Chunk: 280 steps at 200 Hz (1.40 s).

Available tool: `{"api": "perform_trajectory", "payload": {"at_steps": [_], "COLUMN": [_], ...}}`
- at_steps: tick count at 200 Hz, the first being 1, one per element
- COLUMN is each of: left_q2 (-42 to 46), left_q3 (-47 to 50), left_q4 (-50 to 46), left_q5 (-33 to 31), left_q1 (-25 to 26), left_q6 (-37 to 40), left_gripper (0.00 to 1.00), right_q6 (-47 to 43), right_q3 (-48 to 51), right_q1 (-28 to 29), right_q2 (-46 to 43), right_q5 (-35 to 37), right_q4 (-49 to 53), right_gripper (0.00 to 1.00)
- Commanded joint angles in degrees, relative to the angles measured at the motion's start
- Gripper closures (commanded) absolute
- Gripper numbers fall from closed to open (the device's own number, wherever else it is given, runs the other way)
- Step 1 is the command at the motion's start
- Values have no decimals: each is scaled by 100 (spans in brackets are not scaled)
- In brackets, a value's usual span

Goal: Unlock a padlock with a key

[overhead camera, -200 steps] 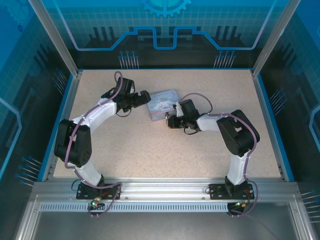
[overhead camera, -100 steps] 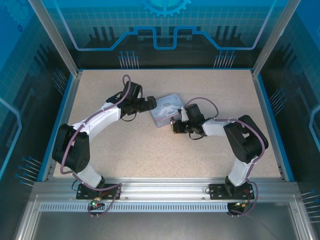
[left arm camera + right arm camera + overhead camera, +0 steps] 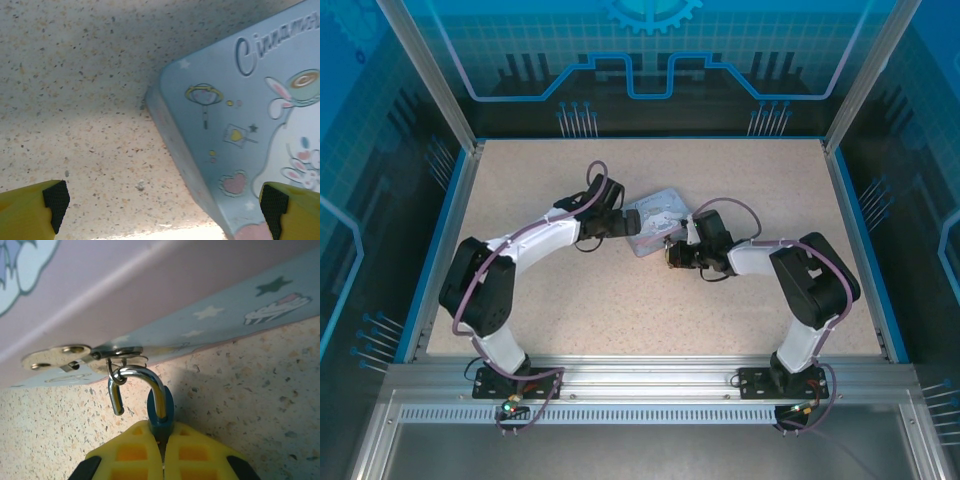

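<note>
The small dark blue padlock (image 3: 161,412) sits at the tips of the yellow fingers of my right gripper (image 3: 161,434), which is shut on the key in it. Its chrome shackle (image 3: 146,375) stands open, the free end hanging to the left, and it is hooked through a thin wire loop on the metal clasp (image 3: 75,352) of the pastel-blue tin (image 3: 225,310). The key is hidden. My left gripper (image 3: 165,202) is open wide, one fingertip (image 3: 35,212) over the table and the other over the tin's lid (image 3: 260,125). From above, the left gripper (image 3: 623,222) meets the tin's left side and the right gripper (image 3: 672,252) its near edge.
The tin (image 3: 656,212) lies tilted in the middle of the speckled tabletop (image 3: 570,300), between both arms. Blue rails and glass panels enclose the table, with the arm bases on the near rail.
The left arm has swung right until its open fingers straddle the tin's corner. The tin has shifted and turned slightly, and the right gripper has moved a little right with the padlock.
</note>
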State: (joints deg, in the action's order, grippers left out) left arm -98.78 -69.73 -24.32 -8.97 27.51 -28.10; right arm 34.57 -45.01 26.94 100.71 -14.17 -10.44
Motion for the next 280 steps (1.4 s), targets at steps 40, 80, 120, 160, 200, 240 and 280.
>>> {"api": "perform_trajectory", "payload": {"at_steps": [40,80,120,160,200,240,280], "left_q2": [-329,-506,-572,-611,-621,-625,-661], "left_q3": [-348,-335,-292,-295,-260,-226,-194], "left_q4": [-388,-517,-548,-554,-530,-554,-553], "left_q5": [-587,-667,-676,-651,-561,-496,-437], "left_q1": [182,231,263,306,328,338,343], "left_q6": [337,350,295,245,204,181,153], "left_gripper": [1,1,1,1,1,1,1], "right_q6": [385,631,1011,1528,2086,2594,2999], "right_q3": [162,160,166,180,273,458,629], "right_q1": [-48,-40,-38,-37,-44,-66,-110], "right_q2": [-96,-147,-227,-242,-167,-91,-43], "right_q5": [31,12,4,-77,-212,-288,-298], "right_q4": [141,155,169,-28,-463,-1054,-1521], "right_gripper": [99,99,99,100,100,100,100]}}
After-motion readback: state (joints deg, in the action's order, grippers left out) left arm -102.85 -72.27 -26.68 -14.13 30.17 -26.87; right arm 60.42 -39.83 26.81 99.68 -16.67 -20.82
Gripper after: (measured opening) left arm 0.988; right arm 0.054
